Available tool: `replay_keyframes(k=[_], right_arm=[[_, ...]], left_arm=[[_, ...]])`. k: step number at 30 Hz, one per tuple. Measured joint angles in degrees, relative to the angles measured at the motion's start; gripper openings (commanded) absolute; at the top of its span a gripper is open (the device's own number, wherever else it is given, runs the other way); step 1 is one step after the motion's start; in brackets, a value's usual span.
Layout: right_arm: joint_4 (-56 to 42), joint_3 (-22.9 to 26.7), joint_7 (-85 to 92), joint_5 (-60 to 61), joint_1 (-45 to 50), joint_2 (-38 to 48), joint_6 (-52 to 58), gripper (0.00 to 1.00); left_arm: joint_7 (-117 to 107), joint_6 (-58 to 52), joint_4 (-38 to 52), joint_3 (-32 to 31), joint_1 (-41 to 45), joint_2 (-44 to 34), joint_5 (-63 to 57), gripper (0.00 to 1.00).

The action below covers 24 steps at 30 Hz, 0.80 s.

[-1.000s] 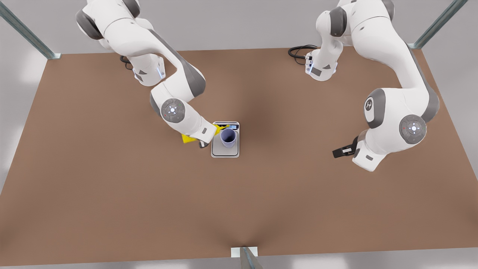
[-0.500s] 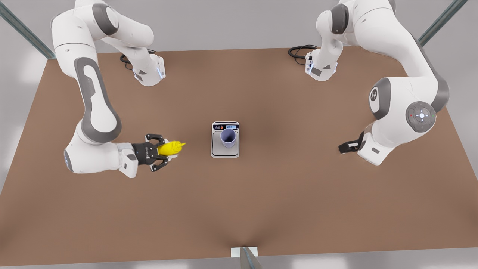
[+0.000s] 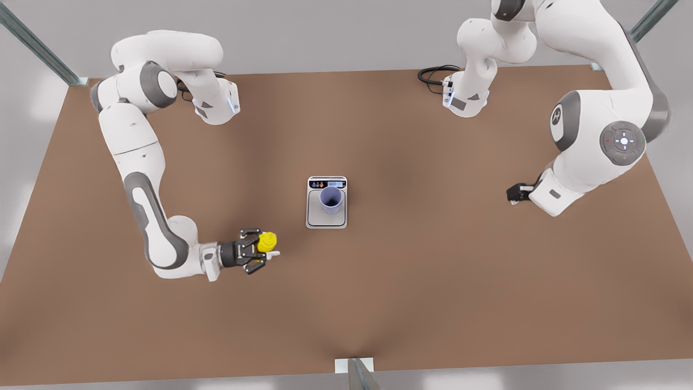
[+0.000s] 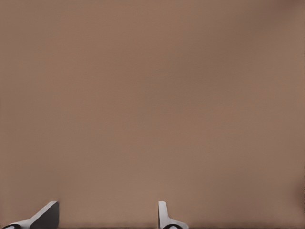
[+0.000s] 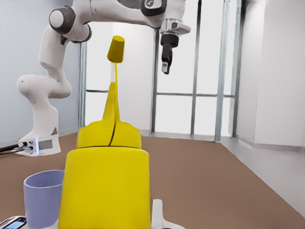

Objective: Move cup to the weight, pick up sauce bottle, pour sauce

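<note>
The right pincer [image 3: 265,250], at the front view's left, is clenched on the sauce bottle [image 3: 266,241], which stands upright with its nozzle up; the cup [image 3: 331,198] sits upright on the weight [image 3: 326,219] at mid-bench [image 3: 379,281], well apart from the bottle; to pour cleanly, I judge, carry the bottle level until the nozzle is over the cup's mouth, then tilt slowly without nudging the cup; the left pincer [image 3: 514,193] waits farther off, fingers [image 4: 47,212] spread.
</note>
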<state>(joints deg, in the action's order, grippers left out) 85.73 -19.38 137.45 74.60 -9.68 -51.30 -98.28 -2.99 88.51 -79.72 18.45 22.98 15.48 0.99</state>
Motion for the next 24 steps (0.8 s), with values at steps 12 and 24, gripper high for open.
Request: replay_keyframes(k=[12,24], right_arm=[[-1.0,0.0,4.8,7.9,2.5,-6.5,4.3,0.44],[-1.1,0.0,6.4,8.3,2.1,-9.6,6.4,0.44]], left_arm=[[-0.2,-0.4,0.0,0.0,0.5,0.3,-0.6,1.00],[-1.0,-1.6,0.1,0.0,8.8,2.4,-0.6,1.00]])
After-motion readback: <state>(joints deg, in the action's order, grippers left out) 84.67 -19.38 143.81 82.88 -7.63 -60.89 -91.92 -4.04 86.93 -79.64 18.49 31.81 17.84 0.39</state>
